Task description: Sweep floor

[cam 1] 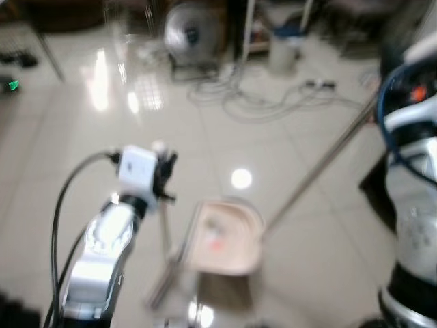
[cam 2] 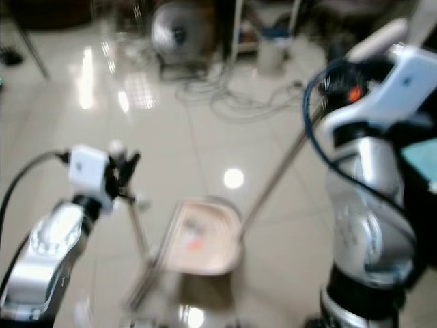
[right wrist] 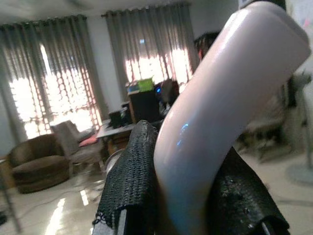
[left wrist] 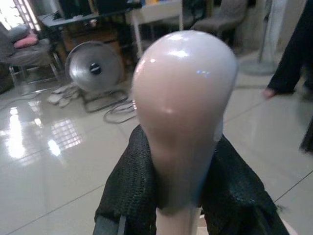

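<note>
Dustpan (cam 1: 225, 236), pale pink, standing on the glossy tiled floor (cam 1: 82, 143) directly before the robot, its mouth turned toward the robot's left; a small reddish scrap and some grey debris appear to lie inside, though blur leaves this uncertain. The broom's upright handle (cam 1: 164, 225) rises to a rounded pink knob (left wrist: 183, 98), which the left gripper (cam 1: 164, 171) clamps between both black fingers (left wrist: 132, 196), as the left wrist view shows. A long metal pole (cam 1: 321, 167), judged to be the dustpan's, runs from just beside the pan's right edge up toward the right arm. The right gripper (right wrist: 188, 196) is closed on a curved pink grip end (right wrist: 225, 98), presumably the top of that pole; the head views do not show this contact clearly.

Step in hand: sweeping debris into the pan. To do it well, the right arm should keep the pan's lip flat on the tile and the handle steady, so the lip does not lift and let dust pass beneath. The left arm should draw the broom in short, low strokes toward the pan mouth, without knocking the pan sideways.

Farther back: loose cables (cam 1: 259, 99), a floor fan (cam 1: 191, 34) and a white bin (cam 1: 283, 51), all well apart from the pan.
</note>
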Available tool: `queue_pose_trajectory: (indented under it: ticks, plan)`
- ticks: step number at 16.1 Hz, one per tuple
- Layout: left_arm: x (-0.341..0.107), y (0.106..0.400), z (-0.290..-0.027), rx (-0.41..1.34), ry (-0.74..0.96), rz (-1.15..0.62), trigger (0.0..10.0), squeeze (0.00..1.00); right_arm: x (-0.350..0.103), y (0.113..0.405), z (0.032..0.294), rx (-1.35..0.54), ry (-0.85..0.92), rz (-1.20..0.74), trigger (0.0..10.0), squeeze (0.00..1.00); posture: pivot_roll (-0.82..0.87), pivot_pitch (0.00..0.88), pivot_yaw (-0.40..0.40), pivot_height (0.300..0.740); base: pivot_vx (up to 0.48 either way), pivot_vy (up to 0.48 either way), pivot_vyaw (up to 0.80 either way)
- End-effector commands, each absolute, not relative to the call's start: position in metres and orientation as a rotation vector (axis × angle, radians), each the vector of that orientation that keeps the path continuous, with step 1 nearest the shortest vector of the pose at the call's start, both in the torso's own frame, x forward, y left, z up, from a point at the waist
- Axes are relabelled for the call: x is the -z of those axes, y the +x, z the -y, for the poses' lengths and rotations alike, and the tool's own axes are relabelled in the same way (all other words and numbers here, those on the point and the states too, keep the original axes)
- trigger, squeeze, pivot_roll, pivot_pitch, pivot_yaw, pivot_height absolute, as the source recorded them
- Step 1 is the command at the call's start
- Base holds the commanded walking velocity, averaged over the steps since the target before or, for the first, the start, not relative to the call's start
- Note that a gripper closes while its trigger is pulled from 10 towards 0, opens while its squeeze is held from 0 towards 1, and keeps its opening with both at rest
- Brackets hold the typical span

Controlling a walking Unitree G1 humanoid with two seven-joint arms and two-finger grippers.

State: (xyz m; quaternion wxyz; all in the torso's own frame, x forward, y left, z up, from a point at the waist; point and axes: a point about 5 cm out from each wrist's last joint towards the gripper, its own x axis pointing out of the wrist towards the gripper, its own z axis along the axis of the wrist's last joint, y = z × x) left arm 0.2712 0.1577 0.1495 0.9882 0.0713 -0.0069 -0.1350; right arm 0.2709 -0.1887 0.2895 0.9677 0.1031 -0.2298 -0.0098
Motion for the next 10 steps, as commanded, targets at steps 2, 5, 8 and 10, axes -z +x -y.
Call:
queue_pose_trajectory:
  ticks: [2,5,8,10]
  plan:
    - [-0.156,0.271,-0.163,0.260,0.162,0.051,10.0,0.00,-0.300,0.267,0.180,-0.025,0.234,0.522,10.0,0.00,0.06,0.089,-0.009,0.740,0.304,0.000,0.00]
    - [-0.154,0.272,-0.167,0.234,0.170,0.046,10.0,0.00,-0.300,0.267,0.181,-0.020,0.244,0.528,10.0,0.00,0.06,0.082,-0.009,0.740,0.204,0.000,0.00]
    - [-0.145,0.271,-0.176,0.181,0.215,0.009,10.0,0.00,-0.299,0.267,0.180,-0.029,0.234,0.528,10.0,0.00,0.06,0.078,-0.013,0.740,0.000,0.000,0.00]
    - [-0.144,0.270,-0.179,0.155,0.234,0.011,10.0,0.00,-0.300,0.267,0.179,-0.042,0.223,0.540,10.0,0.00,0.07,0.075,-0.017,0.740,0.000,0.000,0.00]
